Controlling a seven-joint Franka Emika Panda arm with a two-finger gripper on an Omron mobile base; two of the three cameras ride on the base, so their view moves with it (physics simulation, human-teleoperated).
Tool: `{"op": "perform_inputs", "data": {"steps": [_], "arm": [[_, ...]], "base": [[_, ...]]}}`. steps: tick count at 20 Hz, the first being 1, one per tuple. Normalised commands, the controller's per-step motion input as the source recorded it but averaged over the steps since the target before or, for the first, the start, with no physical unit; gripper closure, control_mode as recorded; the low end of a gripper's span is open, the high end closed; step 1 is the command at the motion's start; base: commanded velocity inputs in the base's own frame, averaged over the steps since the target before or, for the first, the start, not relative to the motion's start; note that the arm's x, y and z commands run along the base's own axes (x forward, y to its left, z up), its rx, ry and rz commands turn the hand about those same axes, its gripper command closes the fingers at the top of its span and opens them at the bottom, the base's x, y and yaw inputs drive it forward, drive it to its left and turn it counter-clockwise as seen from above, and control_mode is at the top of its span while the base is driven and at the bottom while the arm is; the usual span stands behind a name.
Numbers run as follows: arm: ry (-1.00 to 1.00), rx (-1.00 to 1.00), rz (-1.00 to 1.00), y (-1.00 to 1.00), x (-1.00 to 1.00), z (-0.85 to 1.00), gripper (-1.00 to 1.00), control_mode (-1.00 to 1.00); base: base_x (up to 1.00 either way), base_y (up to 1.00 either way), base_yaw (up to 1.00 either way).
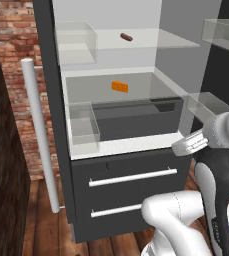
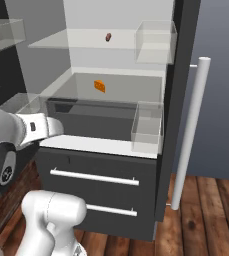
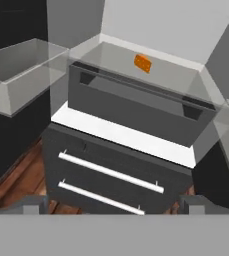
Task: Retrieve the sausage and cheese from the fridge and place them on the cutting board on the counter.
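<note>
A: Why is the gripper (image 3: 114, 209) hanging back, low by the drawers (image 1: 133, 192)?
B: Its jaws stand wide and empty, lined up on the open fridge (image 1: 51, 125) before reaching in.
A: And the food?
B: Cheese (image 1: 119, 87) on the middle shelf, sausage (image 1: 126, 37) farther up and back, both untouched.

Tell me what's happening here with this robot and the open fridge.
The robot arm is facing the open fridge with its gripper open and empty, aimed at the lower shelves from outside. Nothing has been picked up yet. The sausage lies on the upper glass shelf, and the orange cheese sits on the shelf below it, above the dark drawer. Both items look untouched, so the fetching is only about to begin.
</note>
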Motion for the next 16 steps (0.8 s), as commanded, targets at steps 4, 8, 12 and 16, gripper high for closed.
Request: {"op": "perform_inputs", "data": {"steps": [4,8,12,16], "arm": [[-0.22,0.0,-0.14,-0.03,-0.16,0.48,-1.0,-1.0],[-0.02,-0.01,-0.08,0.0,-0.01,0.82,-1.0,-1.0],[0.0,-0.02,-0.04,-0.03,-0.08,0.56,-1.0,-1.0],[-0.04,0.0,0.15,-0.09,-0.03,0.03,-1.0,-1.0]], "base": [[0.0,0.0,0.0],[0.0,0.0,0.0],[0.0,0.0,0.0],[0.0,0.0,0.0]]}}
